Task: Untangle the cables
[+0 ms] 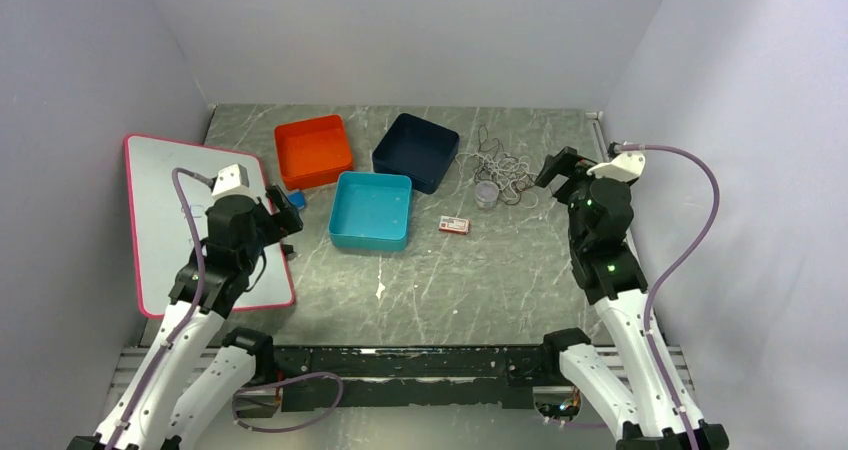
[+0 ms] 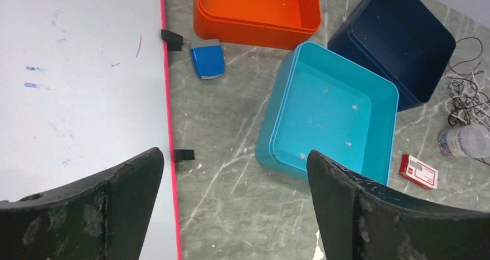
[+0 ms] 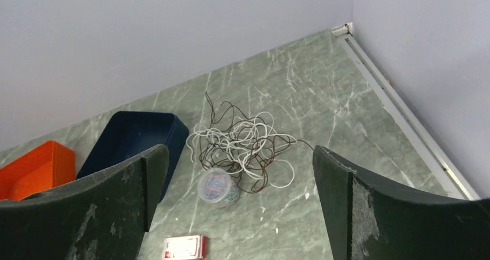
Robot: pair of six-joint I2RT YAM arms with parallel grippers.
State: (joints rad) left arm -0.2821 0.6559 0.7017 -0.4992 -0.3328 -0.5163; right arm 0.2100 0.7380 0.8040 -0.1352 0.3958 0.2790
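A tangle of thin white and brown cables (image 1: 498,168) lies on the table at the back right, beside the dark blue box. It shows in the right wrist view (image 3: 245,144) ahead of the open fingers, and at the right edge of the left wrist view (image 2: 468,95). My right gripper (image 1: 560,165) is open and empty, held above the table just right of the tangle. My left gripper (image 1: 283,220) is open and empty, over the edge of the whiteboard (image 1: 165,210), far from the cables.
An orange box (image 1: 313,150), a dark blue box (image 1: 416,150) and a teal box (image 1: 371,210) sit mid-table. A clear jar of paper clips (image 1: 486,194) touches the tangle. A small red-and-white box (image 1: 454,225) and a blue eraser (image 2: 207,59) lie nearby.
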